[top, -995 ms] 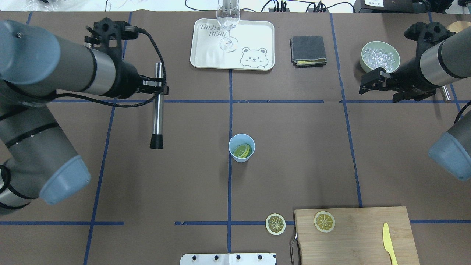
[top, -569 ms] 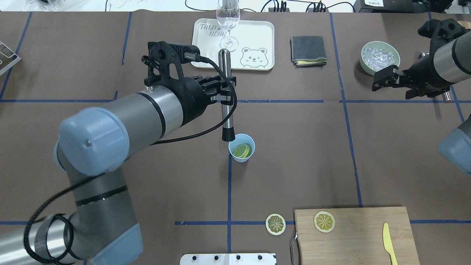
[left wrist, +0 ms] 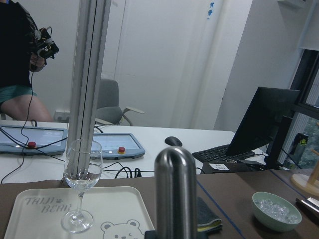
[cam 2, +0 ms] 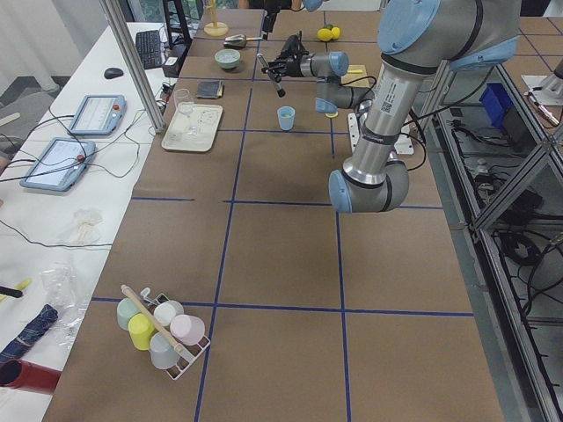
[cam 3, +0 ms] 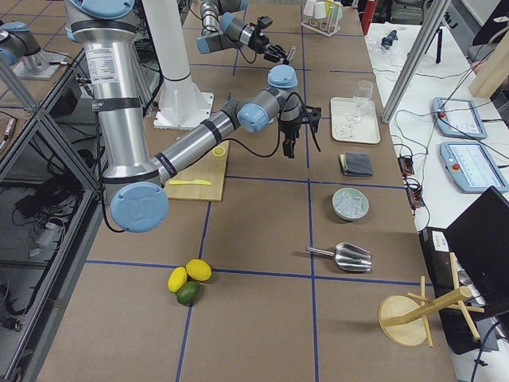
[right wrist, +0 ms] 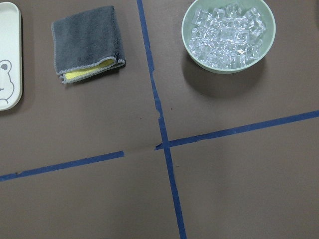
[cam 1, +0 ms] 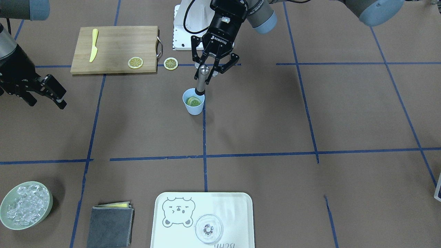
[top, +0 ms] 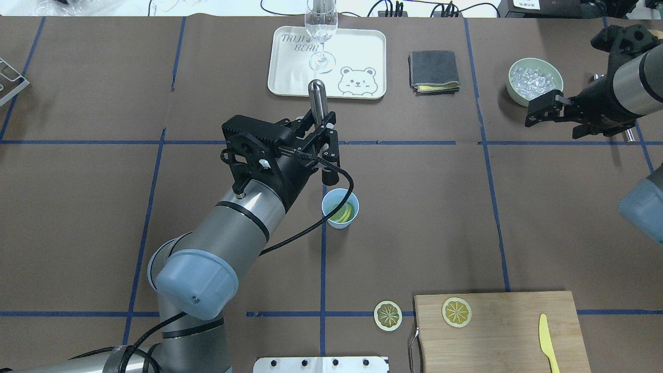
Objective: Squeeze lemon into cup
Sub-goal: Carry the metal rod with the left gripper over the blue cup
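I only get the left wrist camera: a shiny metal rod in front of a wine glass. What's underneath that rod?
Observer: A small light-blue cup. The rod stands upright with its black tip just above the cup's mouth.
Operator: Is there anything in the cup?
Observer: Yes, lemon slices lie inside it.
Operator: What's the other arm doing?
Observer: The right gripper hovers open and holds nothing, well off to the robot's right.

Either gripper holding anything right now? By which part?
Left gripper grips the steel muddler around mid-shaft, black tip down at the cup. Right gripper is open, empty.
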Tool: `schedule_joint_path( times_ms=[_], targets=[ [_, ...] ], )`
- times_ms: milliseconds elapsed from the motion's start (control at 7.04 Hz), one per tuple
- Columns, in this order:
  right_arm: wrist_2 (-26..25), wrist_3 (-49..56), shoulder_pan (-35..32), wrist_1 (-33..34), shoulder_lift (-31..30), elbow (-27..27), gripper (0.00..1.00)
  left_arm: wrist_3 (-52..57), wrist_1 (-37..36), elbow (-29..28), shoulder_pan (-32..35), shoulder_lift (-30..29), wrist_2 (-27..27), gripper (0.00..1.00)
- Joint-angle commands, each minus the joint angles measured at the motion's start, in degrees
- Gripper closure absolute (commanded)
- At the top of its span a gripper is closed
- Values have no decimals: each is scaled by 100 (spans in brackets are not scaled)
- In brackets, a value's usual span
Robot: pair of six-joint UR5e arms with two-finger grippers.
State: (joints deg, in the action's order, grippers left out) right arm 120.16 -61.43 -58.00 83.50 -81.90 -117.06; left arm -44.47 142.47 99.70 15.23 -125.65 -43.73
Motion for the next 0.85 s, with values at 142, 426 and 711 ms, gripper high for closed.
schedule_joint_path(
  times_ms=[142,426,711],
  targets=[
    [7,-1,-1,0,7,-1,0,43,474,-898,-29,-434,40,100],
    [7,-10,-1,0,7,-1,0,43,484,-1023,-98,-417,40,100],
    [7,-10,0,0,7,-1,0,43,484,-962,-213,-382,40,100]
  ],
)
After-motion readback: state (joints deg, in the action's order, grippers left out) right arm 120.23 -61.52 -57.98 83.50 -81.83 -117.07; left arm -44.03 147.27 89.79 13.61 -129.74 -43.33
